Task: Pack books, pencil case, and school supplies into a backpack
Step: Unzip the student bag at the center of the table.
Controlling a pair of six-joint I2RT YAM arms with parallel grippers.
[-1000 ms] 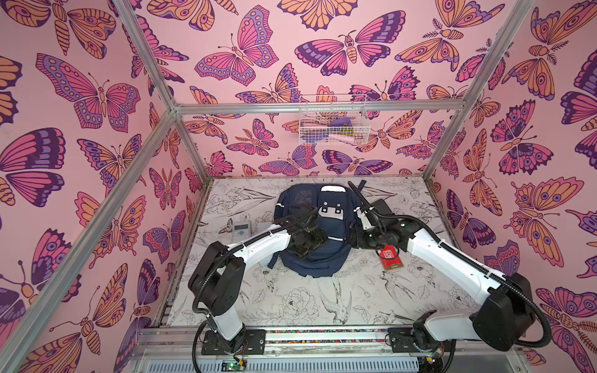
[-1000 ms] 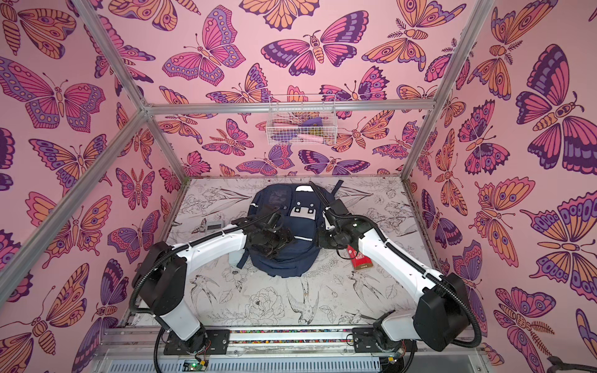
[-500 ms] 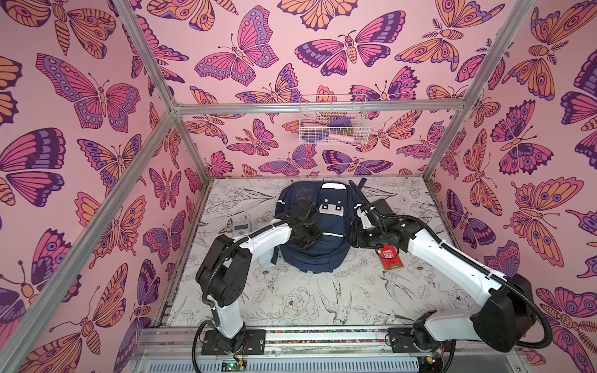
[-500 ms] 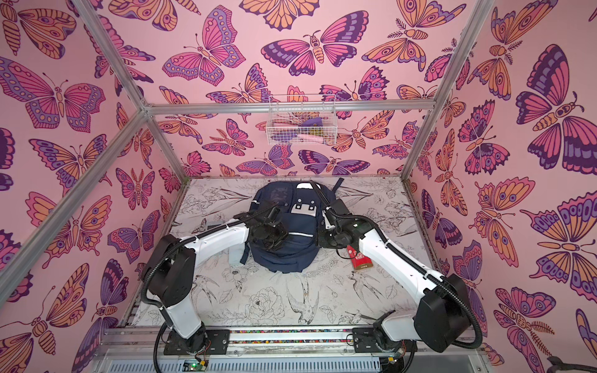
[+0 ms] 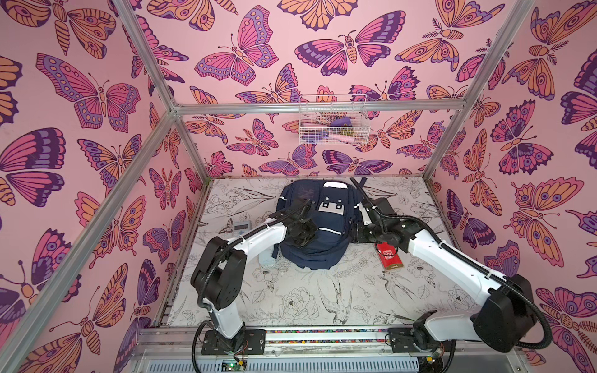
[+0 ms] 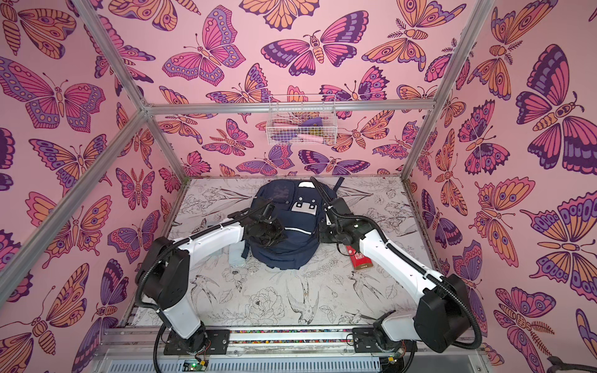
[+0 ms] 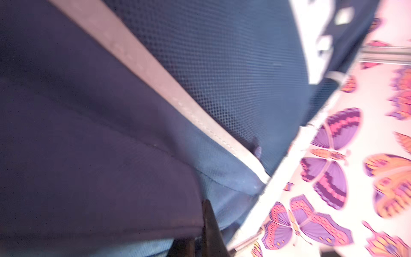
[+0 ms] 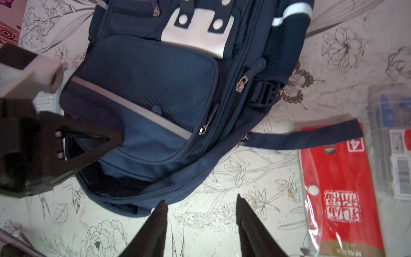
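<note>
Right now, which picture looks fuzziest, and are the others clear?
Left wrist view: soft and washed out in parts, with the backpack cloth's weave and the wall butterflies' outlines still readable. Right wrist view: much clearer, with the zips sharp, though the red packet has a clear wrapper that shines a little. Both top views: sharp and evenly bright, with no hard shadows.

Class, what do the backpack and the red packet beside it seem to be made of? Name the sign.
The backpack: woven fabric, probably synthetic, matt; a fine dotted weave and stitched seams show. The red packet: probably printed card in a clear glossy plastic sleeve; its transparent edge catches glare.
</note>
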